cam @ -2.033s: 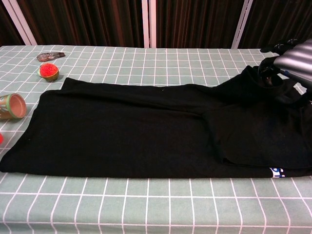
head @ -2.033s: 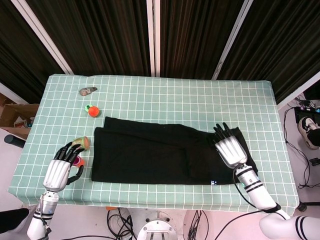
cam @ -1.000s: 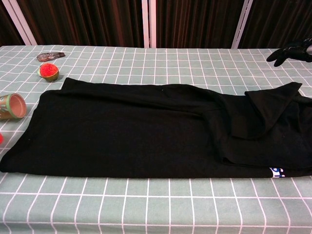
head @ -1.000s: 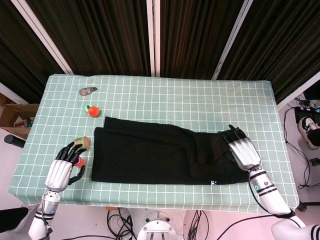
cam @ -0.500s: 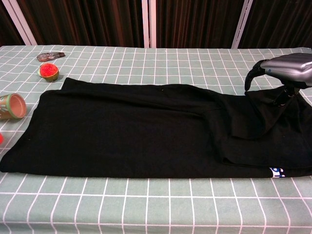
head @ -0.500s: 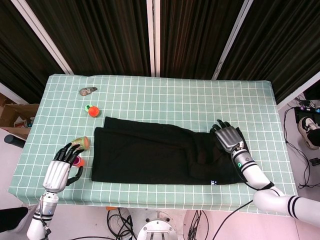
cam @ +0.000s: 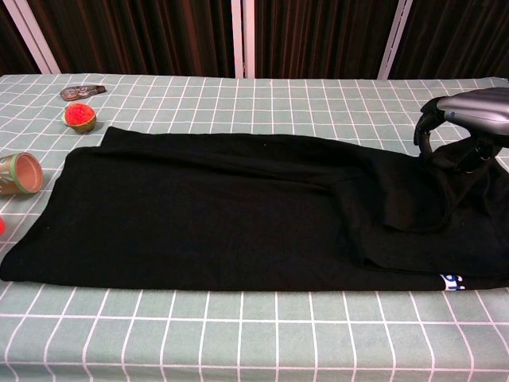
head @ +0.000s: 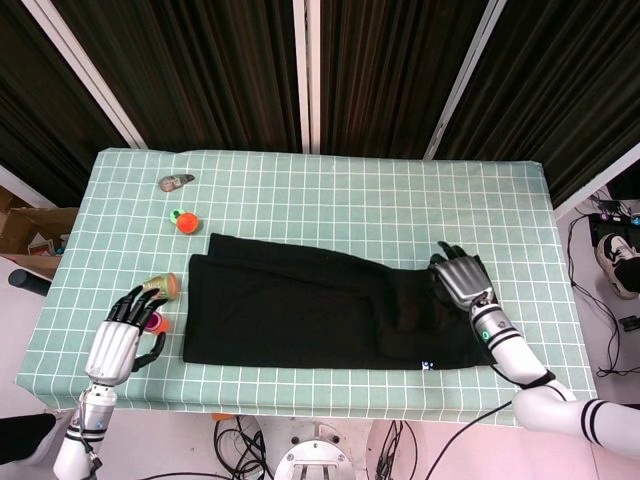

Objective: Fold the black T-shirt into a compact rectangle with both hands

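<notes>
Wore silver-grey shells over the backs of both hands, left hand [head: 117,345] and right hand [head: 461,276], with black fingers [head: 136,300]. Carried white forearms below the wrists, ringed with black bands. Showed a small green light on the right wrist [head: 485,334]. Looked glossy along the right hand's metal back from the chest view.

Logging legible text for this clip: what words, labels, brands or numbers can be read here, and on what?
No text can be read.
Black T-shirt: a small blue-and-white mark at its near right hem, too small and blurred to read in either view.
Nothing else shows lettering.
</notes>
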